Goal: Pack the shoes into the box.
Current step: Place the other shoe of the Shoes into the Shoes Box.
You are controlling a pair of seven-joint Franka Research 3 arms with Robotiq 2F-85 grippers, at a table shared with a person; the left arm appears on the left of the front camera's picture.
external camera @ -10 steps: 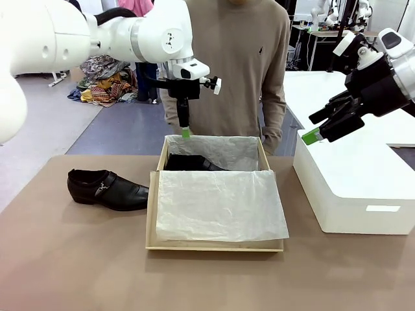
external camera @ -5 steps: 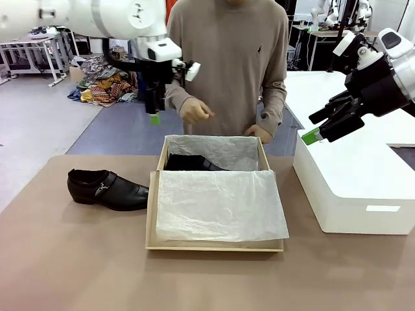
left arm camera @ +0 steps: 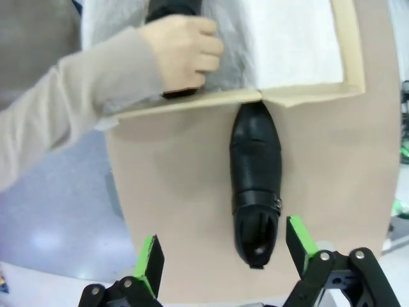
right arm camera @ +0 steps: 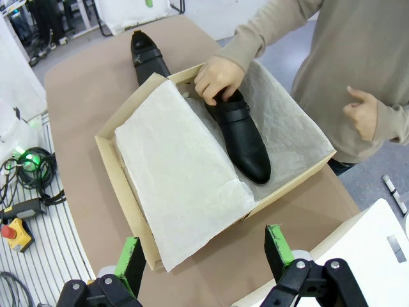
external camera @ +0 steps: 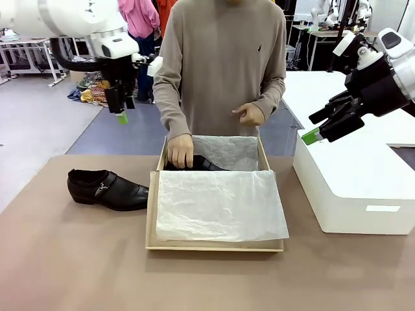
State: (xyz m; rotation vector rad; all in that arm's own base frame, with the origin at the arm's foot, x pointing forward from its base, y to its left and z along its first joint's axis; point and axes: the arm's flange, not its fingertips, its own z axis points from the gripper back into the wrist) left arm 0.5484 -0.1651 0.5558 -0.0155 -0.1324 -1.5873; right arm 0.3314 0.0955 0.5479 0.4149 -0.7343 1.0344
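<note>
- Front view, far edge: one box [external camera: 214,246] on the tabletop [external camera: 78,259]. A tissue sheet [external camera: 220,204] is draped over its near half and could snag or get dragged when the second shoe goes in.
- Two shoes: loose shoe [external camera: 107,189] on the tabletop left of the box, toe just beside its wall; boxed shoe [external camera: 204,163] in the far half.
- One person's hand [external camera: 180,150] on the boxed shoe: collision risk if a tool descends there.
- Two tools, both released and empty: left tool [external camera: 121,116] up high, right tool [external camera: 312,136] above the white block [external camera: 353,188].

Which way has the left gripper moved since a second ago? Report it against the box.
Yes. The left gripper has swung toward picture left, from above the far wall of the box to well left of it.
</note>
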